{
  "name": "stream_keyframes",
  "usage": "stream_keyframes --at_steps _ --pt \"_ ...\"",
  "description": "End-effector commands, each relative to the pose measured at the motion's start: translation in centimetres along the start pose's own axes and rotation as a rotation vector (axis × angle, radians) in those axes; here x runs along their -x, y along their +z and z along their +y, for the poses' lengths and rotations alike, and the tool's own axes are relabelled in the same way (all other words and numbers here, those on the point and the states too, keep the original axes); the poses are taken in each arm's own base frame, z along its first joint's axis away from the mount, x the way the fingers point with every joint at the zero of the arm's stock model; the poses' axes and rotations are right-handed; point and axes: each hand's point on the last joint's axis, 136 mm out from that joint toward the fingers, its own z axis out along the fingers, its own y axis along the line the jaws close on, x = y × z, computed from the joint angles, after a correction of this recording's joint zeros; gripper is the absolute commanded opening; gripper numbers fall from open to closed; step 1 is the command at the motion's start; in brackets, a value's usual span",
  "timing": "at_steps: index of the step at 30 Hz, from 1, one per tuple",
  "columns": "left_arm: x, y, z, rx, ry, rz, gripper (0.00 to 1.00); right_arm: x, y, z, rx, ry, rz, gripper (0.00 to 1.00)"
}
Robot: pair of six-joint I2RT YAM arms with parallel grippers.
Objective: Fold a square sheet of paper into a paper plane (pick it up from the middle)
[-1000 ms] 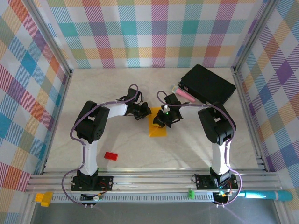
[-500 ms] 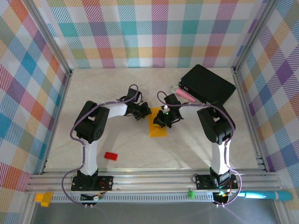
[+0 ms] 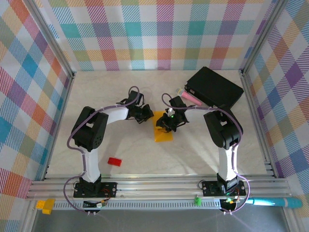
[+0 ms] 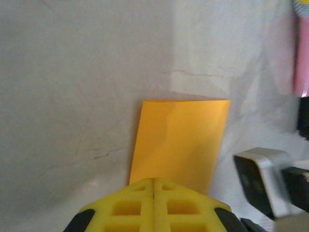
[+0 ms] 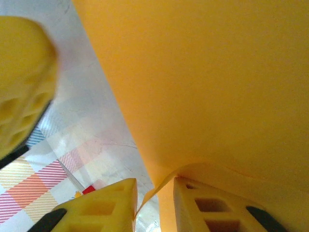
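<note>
Enclosure walls of pastel multicoloured plaid fabric (image 3: 145, 34); silver aluminium frame posts (image 3: 54, 41); pale cream marbled tabletop (image 3: 96, 87); even, diffuse light.

A robot lab cell: aluminium frame (image 3: 159, 186) at 6 o'clock, checked backdrop walls (image 3: 159, 34) from 9 to 3, pale desk (image 3: 96, 96).

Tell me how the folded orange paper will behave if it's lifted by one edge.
Probably floppy: the orange paper curls at its edge between the fingers of the right gripper. Likely very light, since it lies thin and flat on the table. It may slide rather than lift on that smooth surface.
</note>
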Motion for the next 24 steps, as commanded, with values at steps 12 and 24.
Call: stream_keyframes --at_steps 12,24 --pt "-2.2 -3.1 -1.1 -0.097 -0.023 -0.021 0.06 -1.4 1.7 -5.6 -0.159 0.084 0.042 0.37" --pt "-6.7 -0.9 -2.0 -0.099 0.015 0.068 0.0 -1.5 1.5 -6.9 -0.227 0.085 0.034 0.12"
